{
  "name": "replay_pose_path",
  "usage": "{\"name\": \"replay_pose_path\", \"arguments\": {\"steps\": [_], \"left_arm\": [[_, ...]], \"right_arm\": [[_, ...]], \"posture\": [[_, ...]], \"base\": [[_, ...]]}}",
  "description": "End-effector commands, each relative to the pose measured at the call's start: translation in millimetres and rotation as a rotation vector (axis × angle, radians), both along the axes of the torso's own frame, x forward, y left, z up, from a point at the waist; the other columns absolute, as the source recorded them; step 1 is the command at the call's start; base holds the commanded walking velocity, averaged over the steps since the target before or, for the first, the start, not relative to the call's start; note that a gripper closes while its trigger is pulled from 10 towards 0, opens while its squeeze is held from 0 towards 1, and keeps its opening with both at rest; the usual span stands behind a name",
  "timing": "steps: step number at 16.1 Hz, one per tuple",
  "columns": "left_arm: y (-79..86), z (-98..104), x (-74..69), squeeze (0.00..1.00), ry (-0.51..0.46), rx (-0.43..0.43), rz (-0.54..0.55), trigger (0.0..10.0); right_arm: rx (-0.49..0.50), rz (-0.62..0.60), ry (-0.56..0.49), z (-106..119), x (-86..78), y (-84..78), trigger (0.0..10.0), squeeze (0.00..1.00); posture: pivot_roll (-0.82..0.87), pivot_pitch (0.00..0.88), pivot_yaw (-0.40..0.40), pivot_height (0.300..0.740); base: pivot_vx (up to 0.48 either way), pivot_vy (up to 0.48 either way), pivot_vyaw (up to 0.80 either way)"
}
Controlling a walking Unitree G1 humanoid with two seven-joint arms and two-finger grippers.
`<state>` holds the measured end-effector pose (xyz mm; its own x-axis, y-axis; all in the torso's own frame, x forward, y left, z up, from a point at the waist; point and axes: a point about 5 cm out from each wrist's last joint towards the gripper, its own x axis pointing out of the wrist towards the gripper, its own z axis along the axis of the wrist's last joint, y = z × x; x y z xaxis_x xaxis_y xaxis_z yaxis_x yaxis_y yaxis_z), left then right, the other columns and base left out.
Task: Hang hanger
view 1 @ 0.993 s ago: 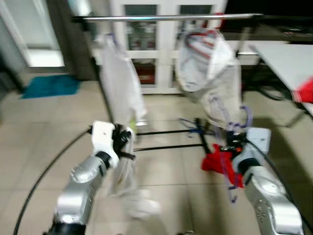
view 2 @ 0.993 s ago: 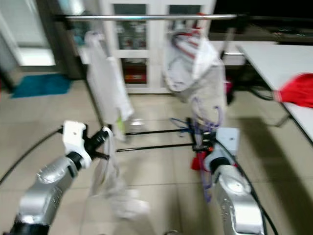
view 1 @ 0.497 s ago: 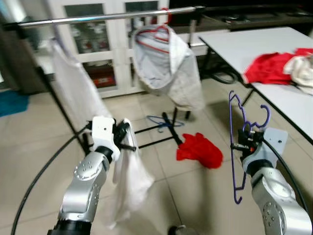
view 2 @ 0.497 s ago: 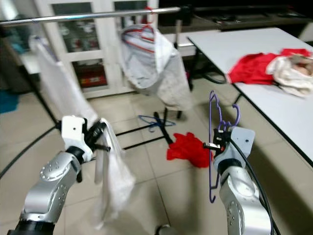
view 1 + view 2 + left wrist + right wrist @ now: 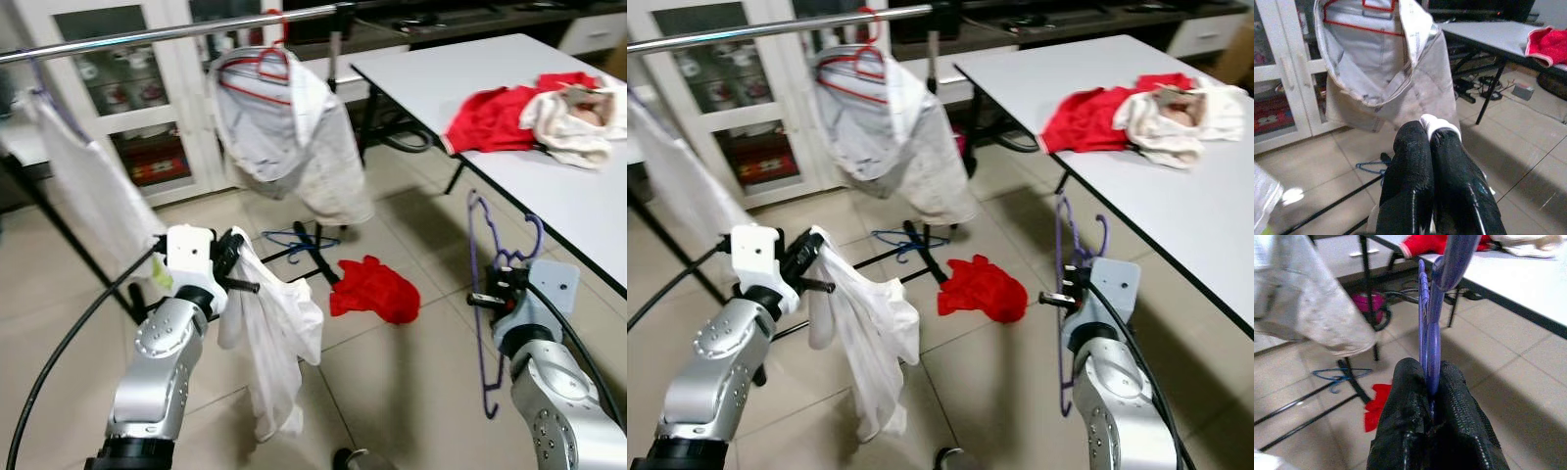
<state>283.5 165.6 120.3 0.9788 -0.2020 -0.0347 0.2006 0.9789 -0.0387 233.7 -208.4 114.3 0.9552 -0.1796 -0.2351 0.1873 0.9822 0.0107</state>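
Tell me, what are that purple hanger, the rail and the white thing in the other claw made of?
The purple hanger, clamped in the right gripper, looks like glossy plastic or plastic-coated wire: thin, smooth and evenly coloured. The rail looks like polished metal, silvery with bright glints. The white garment pinched by the left gripper is soft fabric, probably cotton-like: it hangs limp in folds.

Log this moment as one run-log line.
left tool: shut on white garment | right tool: shut on purple hanger | rail: hanger not yet hung
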Motion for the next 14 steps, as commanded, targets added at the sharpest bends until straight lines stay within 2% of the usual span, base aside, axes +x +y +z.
{"name": "replay_pose_path", "arguments": {"steps": [1, 3, 4, 5, 6, 10, 13, 14], "left_arm": [[-0.1, 15.1, 3.8, 0.00, -0.068, 0.008, -0.004, 10.0], [2.0, 15.8, 3.6, 0.00, -0.079, 0.011, 0.014, 10.0], [4.7, 13.5, 3.9, 0.00, -0.043, 0.008, 0.026, 10.0], [4.2, 11.6, 3.7, 0.00, -0.011, 0.003, -0.001, 10.0], [2.5, 11.7, 3.4, 0.00, -0.003, 0.026, -0.046, 10.0], [-4.2, 9.4, 5.6, 0.00, 0.015, 0.055, -0.089, 10.0], [-9.7, 8.7, 6.6, 0.00, 0.030, 0.043, -0.114, 10.0], [-10.4, 8.3, 6.9, 0.00, 0.038, 0.030, -0.114, 10.0]], "right_arm": [[-0.017, -0.020, 0.004, 2.2, -0.9, -3.8, 10.0, 0.00], [-0.006, -0.017, -0.002, 2.9, 1.8, -1.4, 10.0, 0.00], [0.071, -0.019, -0.034, 7.1, 3.8, 2.9, 10.0, 0.00], [0.080, -0.022, -0.039, 7.9, 4.0, 3.7, 10.0, 0.00], [0.052, -0.032, -0.036, 7.7, 4.0, 3.6, 10.0, 0.00], [0.029, -0.044, -0.010, 3.9, 1.0, 6.0, 10.0, 0.00], [0.054, -0.035, -0.048, 5.5, 3.4, 9.1, 10.0, 0.00], [0.029, -0.053, -0.045, 4.7, 3.5, 7.9, 10.0, 0.00]], "posture": [[-0.13, 0.000, 0.007, 0.740], [-0.13, 0.000, 0.008, 0.740], [-0.12, 0.000, 0.012, 0.740], [-0.12, 0.000, 0.014, 0.740], [-0.13, 0.000, 0.018, 0.740], [-0.13, 0.000, 0.031, 0.740], [-0.13, 0.000, 0.038, 0.740], [-0.13, 0.000, 0.037, 0.740]], "base": [[0.000, 0.000, -0.80], [0.000, 0.000, -0.80], [0.000, 0.000, -0.80], [0.000, 0.000, -0.80], [0.000, 0.000, -0.80], [0.000, 0.000, -0.77], [0.000, 0.000, -0.71], [0.000, 0.000, -0.73]]}}
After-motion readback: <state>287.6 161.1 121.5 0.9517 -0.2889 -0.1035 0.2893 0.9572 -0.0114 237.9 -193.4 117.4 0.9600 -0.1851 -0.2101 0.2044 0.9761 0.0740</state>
